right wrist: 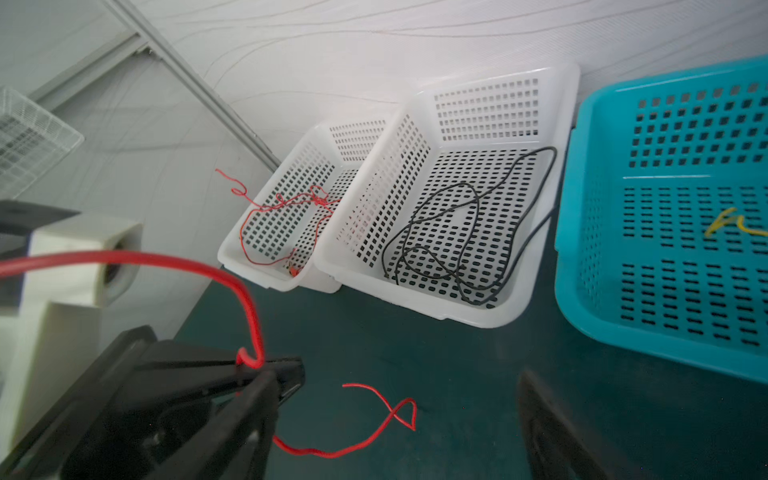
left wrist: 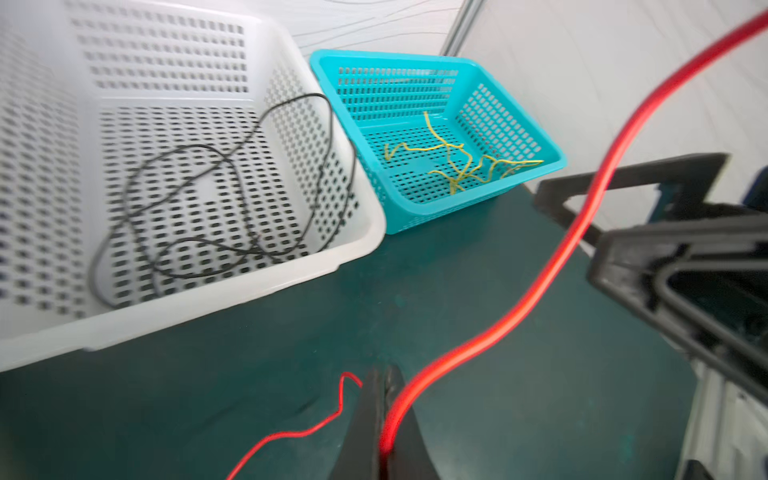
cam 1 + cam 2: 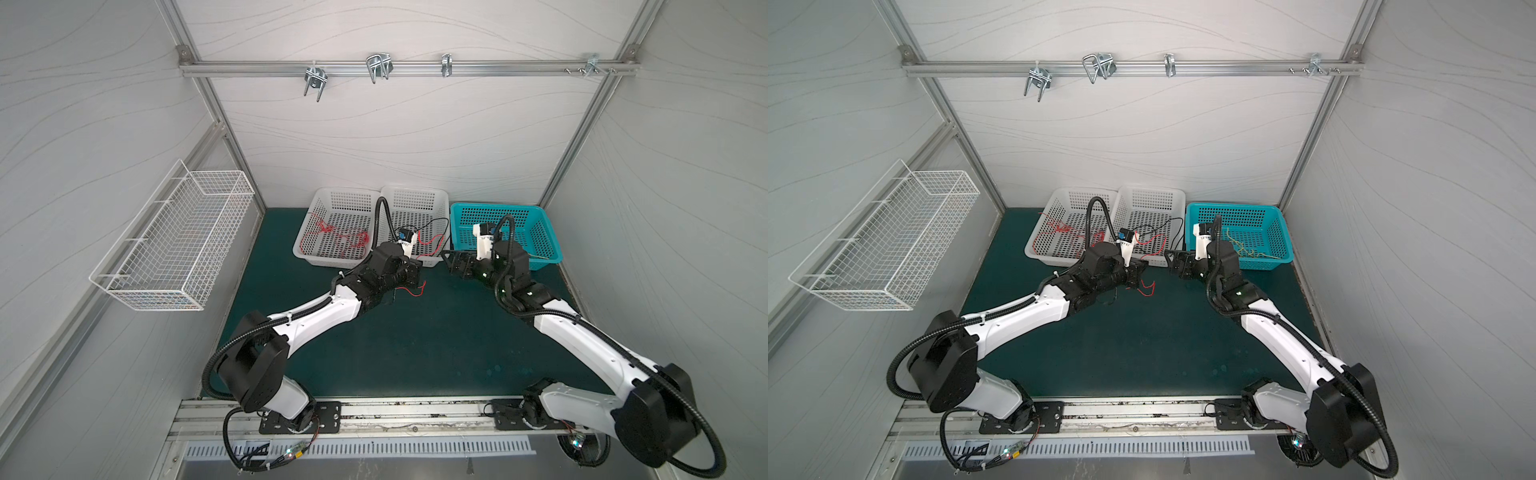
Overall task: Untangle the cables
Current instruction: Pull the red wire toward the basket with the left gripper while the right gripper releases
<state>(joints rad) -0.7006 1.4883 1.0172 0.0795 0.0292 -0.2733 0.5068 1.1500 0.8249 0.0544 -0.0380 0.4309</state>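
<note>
Risk first: we see the left gripper (image 2: 384,409) clamped on the red cable (image 2: 552,266), its loose tail (image 1: 374,432) on the mat at 6 o'clock of the middle white basket (image 1: 419,305). Right gripper (image 3: 451,259) fingers stand apart, empty. We judge the tail may snag or drag.

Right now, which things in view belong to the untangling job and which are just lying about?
Job:
- red cable pinched in the shut left gripper
- red cables in left white basket
- black cable in middle white basket
- yellow cable in teal basket
- open right gripper

Lying about:
- wire wall basket
- rail hooks
</note>
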